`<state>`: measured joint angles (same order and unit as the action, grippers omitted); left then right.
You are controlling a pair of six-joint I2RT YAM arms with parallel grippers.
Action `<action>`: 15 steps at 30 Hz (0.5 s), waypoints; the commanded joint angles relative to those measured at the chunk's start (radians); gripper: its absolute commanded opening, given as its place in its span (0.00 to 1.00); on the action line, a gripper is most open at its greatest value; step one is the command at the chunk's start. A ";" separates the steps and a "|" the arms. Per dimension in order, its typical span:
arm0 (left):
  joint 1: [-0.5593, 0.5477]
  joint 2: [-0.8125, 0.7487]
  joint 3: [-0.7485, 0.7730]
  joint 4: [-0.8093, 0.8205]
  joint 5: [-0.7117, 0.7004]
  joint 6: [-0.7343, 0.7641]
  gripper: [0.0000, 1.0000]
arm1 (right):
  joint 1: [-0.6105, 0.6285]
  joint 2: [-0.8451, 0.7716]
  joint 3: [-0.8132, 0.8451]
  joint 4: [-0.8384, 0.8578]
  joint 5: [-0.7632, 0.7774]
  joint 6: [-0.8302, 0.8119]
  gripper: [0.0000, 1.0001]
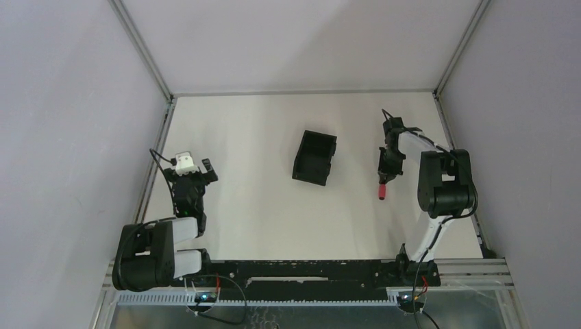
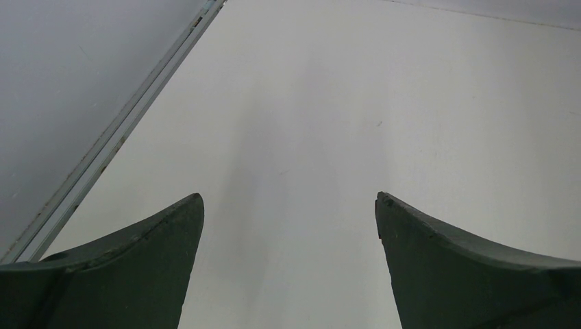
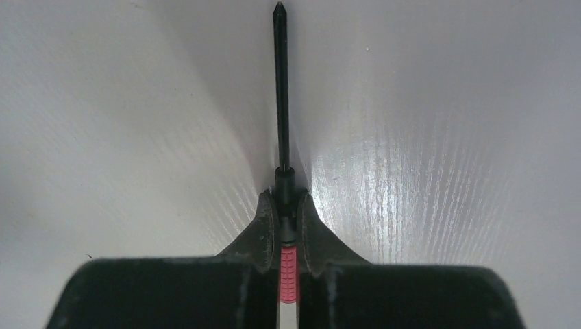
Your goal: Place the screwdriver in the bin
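My right gripper (image 3: 284,205) is clamped on the screwdriver (image 3: 281,103). In the right wrist view both fingers (image 3: 266,223) press in on the dark collar where the red handle meets the shaft. The thin shaft runs straight out ahead of the tips over the white table (image 3: 445,171), and the red handle runs back between the fingers. I cannot tell whether the tool is resting on the surface or just above it. From the top camera, the right gripper (image 1: 385,166) sits at the right side of the table (image 1: 260,212), with the screwdriver (image 1: 381,190) showing as a red stub at its near end. The bin (image 1: 322,137) stands open-topped near the middle of the table, to the left of that gripper and apart from it, with nothing visible inside. My left gripper (image 1: 194,177) is over at the left edge, well away from the bin. Its wrist view shows the left gripper (image 2: 289,199) spread wide, with only bare table between the fingers (image 2: 157,253).
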<state>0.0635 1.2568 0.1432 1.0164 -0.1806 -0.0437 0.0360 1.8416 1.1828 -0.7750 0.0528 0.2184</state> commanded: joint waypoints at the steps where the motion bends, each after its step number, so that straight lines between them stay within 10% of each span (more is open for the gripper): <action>1: -0.005 0.002 0.049 0.042 -0.003 0.018 1.00 | -0.005 -0.022 0.049 -0.035 0.035 -0.019 0.00; 15: -0.005 0.002 0.049 0.042 -0.003 0.018 1.00 | -0.004 -0.106 0.649 -0.563 0.064 0.006 0.00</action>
<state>0.0635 1.2568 0.1432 1.0164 -0.1802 -0.0441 0.0341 1.7752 1.8027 -1.1976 0.1051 0.2054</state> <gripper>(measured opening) 0.996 0.033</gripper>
